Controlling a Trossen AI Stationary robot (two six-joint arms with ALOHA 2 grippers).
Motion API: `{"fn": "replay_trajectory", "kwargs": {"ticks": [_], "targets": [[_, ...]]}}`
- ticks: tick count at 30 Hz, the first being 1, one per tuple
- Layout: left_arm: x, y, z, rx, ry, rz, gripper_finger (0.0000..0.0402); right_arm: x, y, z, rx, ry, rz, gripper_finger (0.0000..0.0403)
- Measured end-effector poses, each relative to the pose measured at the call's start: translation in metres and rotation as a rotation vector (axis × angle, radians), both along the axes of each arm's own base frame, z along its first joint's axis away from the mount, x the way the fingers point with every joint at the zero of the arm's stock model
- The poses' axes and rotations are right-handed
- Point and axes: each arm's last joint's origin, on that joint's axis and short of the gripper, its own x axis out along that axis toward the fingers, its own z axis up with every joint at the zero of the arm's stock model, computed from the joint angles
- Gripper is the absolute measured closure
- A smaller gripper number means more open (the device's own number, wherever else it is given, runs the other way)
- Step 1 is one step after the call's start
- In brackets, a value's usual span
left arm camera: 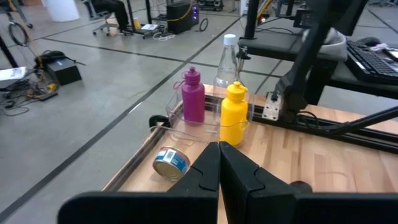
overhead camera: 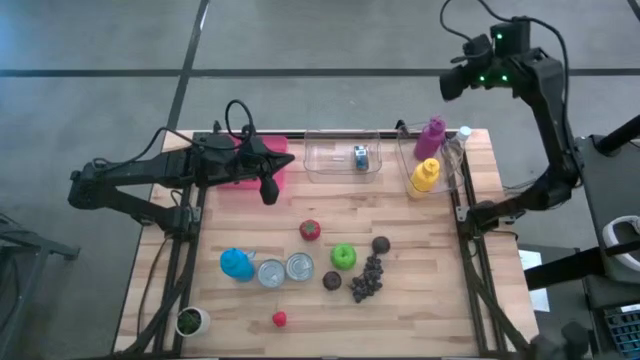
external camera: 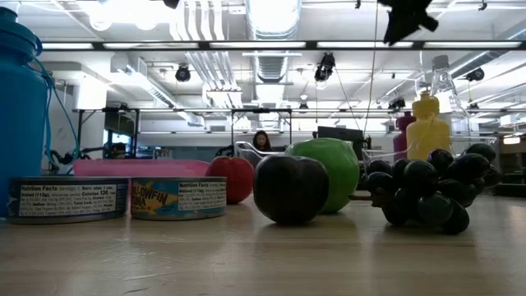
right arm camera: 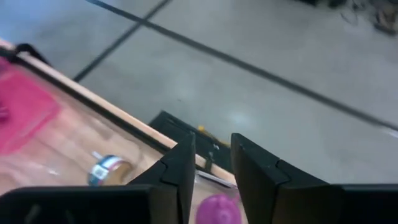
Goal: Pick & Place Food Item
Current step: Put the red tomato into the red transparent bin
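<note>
A: Grippers? Left gripper (overhead camera: 268,190) over the table by the pink tray (overhead camera: 262,166), fingers pressed together, empty.
B: Right gripper (right arm camera: 212,163) raised beyond the table's far edge, slightly parted, empty.
A: Can (overhead camera: 361,157)? Inside the clear bin (overhead camera: 320,160).

Left tool (overhead camera: 268,190) hangs over bare table (overhead camera: 420,300); open wood ahead up to the clear bin (overhead camera: 343,157). Bottles (overhead camera: 427,160) crowd beyond it, but the right tool (overhead camera: 452,85) has only floor straight below it.
</note>
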Motion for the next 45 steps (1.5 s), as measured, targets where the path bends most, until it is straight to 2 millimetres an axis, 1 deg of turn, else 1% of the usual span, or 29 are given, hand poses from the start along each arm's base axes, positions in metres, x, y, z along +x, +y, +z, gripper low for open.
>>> {"fn": "replay_trajectory", "kwargs": {"ticks": [3, 9, 15, 19, 25, 32, 38, 45], "targets": [[0.000, 0.001, 0.000, 0.005, 0.001, 0.016, 0.0396, 0.006, 0.019, 0.007, -0.044, -0.015, 0.064, 0.0320], [0.000, 0.001, 0.000, 0.007, 0.001, 0.022, 0.0396, 0.018, 0.059, 0.007, -0.073, -0.021, 0.233, 0.0347], [0.000, 0.001, -0.001, 0.006, 0.007, 0.022, 0.0396, 0.018, 0.107, 0.006, -0.109, -0.063, 0.423, 0.0360], [0.000, 0.001, -0.001, 0.006, 0.008, 0.022, 0.0396, 0.020, 0.129, 0.002, -0.138, -0.097, 0.548, 0.0358], [0.000, 0.001, -0.001, 0.006, 0.008, 0.021, 0.0396, 0.031, 0.142, -0.007, -0.198, -0.165, 0.673, 0.0359], [-0.001, 0.000, 0.000, 0.006, 0.006, 0.021, 0.0396, 0.047, 0.148, -0.018, -0.173, -0.157, 0.754, 0.0360], [-0.005, 0.000, 0.003, 0.007, -0.007, 0.021, 0.0396, 0.054, 0.149, -0.021, -0.141, -0.158, 0.770, 0.0359], [-0.006, 0.000, 0.002, 0.007, -0.001, -0.001, 0.0396, 0.055, 0.150, -0.023, -0.135, -0.156, 0.774, 0.0358]]}}
